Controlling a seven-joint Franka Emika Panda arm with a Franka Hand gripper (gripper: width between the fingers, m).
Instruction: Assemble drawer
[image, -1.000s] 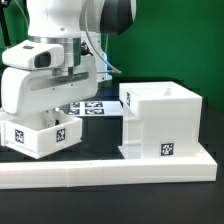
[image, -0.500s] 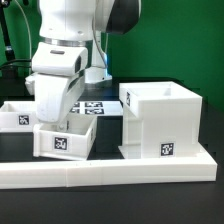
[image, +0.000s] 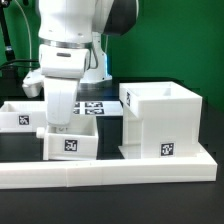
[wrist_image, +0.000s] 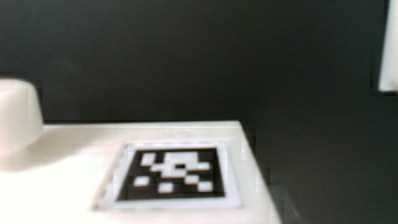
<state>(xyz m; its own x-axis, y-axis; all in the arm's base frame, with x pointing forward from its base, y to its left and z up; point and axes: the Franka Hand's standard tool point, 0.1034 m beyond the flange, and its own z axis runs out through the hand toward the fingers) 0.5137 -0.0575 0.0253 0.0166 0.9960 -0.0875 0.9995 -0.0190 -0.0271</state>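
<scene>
Centrally, boxy smooth white plastic tray (image: 72, 144), tagged front, just beside taller cube-like housing (image: 160, 120). Tips of gripper (image: 60, 124) at tray rim; jaws closed on it. Wrist view blurred, showing square tag (wrist_image: 175, 172).

Tight quarters at the gripper (image: 58, 126): a small tray (image: 72, 145) sits directly beneath it. The tall box (image: 160, 122) walls off the exterior view's right, leaving a narrow gap. A low wall (image: 110, 172) bars the near side. Bare tabletop (image: 22, 146) lies open toward a second tray (image: 18, 115).
</scene>
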